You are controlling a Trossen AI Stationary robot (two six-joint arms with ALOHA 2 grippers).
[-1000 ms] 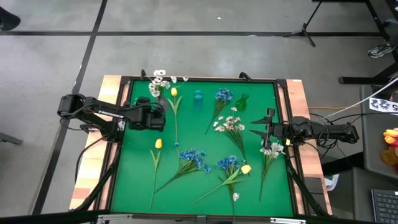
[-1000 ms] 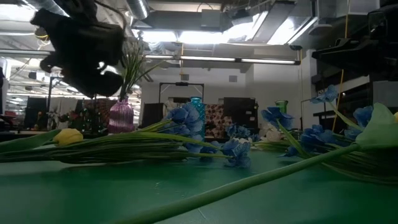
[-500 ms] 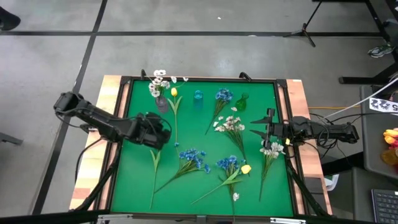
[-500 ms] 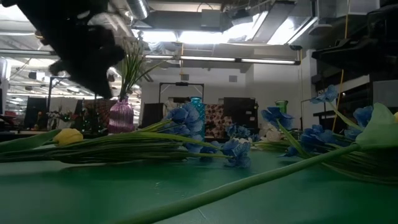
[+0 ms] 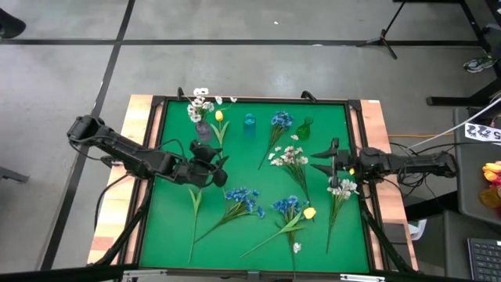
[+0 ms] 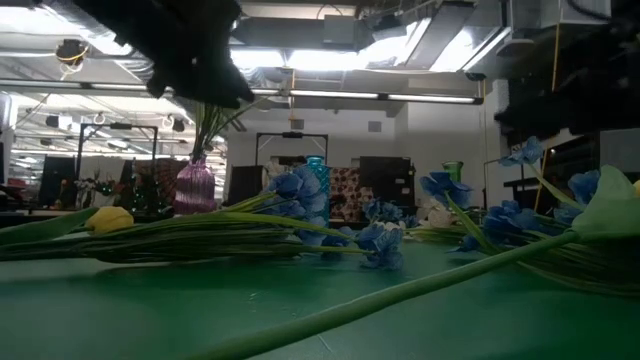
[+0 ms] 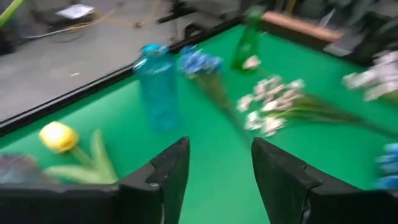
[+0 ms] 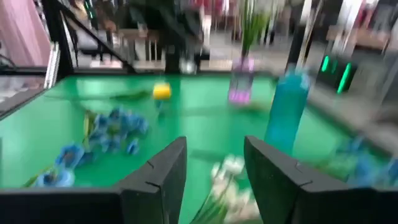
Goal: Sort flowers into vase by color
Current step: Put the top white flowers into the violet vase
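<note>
Several flowers lie flat on the green mat point(image 5: 172, 235): blue clusters point(image 5: 244, 196), white sprays point(image 5: 290, 155), a yellow bud point(image 5: 310, 212) and a yellow tulip point(image 5: 219, 116). The purple vase point(image 5: 203, 129) at the far left holds white blossoms point(image 5: 200, 106). A blue vase point(image 5: 249, 121) and a green vase point(image 5: 304, 128) stand beside it. My left gripper point(image 5: 225, 171) hangs open over the mat's left half, above a long green stalk point(image 5: 193, 205), touching nothing. My right gripper point(image 5: 321, 164) waits open at the right side, next to a white spray point(image 5: 342, 188).
The left wrist view looks past open fingers point(image 7: 168, 174) at the blue vase point(image 7: 158, 84), a yellow tulip point(image 7: 57, 137) and a white spray point(image 7: 273, 102). A black frame point(image 5: 149, 157) borders the mat. Bare mat lies near the front left corner.
My left gripper has left the purple vase, swung toward the near edge and the table's right, and opened its fingers. It now stands over the stalk where a yellow bud showed before. My right gripper has stayed in about the same place. No flower has moved.
</note>
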